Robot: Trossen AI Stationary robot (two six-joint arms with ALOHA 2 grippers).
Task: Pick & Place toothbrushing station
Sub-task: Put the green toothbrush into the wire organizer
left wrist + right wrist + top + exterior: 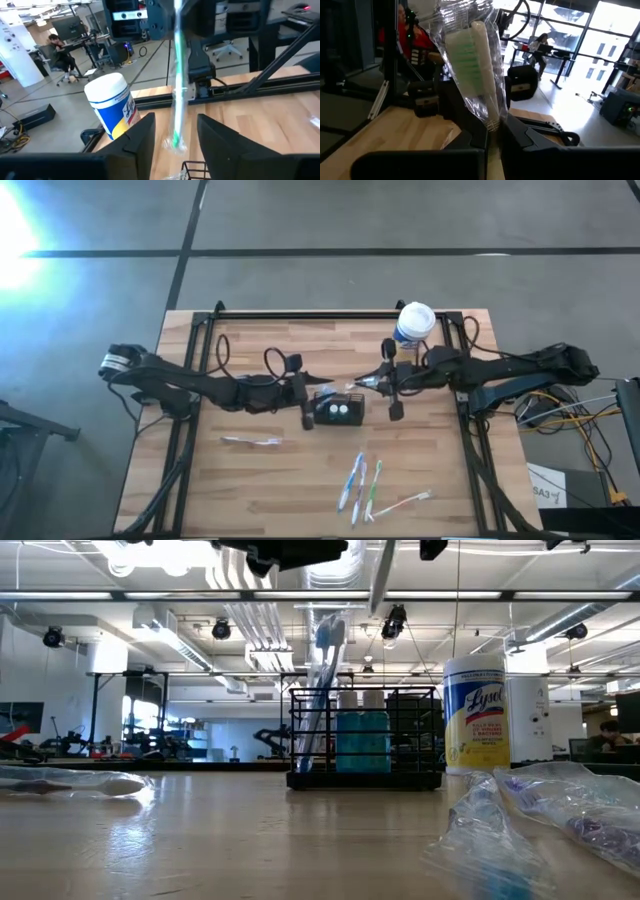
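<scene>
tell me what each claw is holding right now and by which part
The right claw is shut on a plastic-wrapped green toothbrush, pinching it just below the bristle head. The left claw stands open around the same toothbrush, gripping nothing.

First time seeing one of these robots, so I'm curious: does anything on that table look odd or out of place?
Mostly tidy. The odd bit: the right gripper is shut on a green toothbrush still sealed in its clear wrapper, held up above the black wire holder. More wrapped toothbrushes lie scattered on the table.

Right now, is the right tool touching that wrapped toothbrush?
Touching. The right wrist view shows the right tool shut on the wrapped toothbrush, its fingers pinching the wrapper.
</scene>
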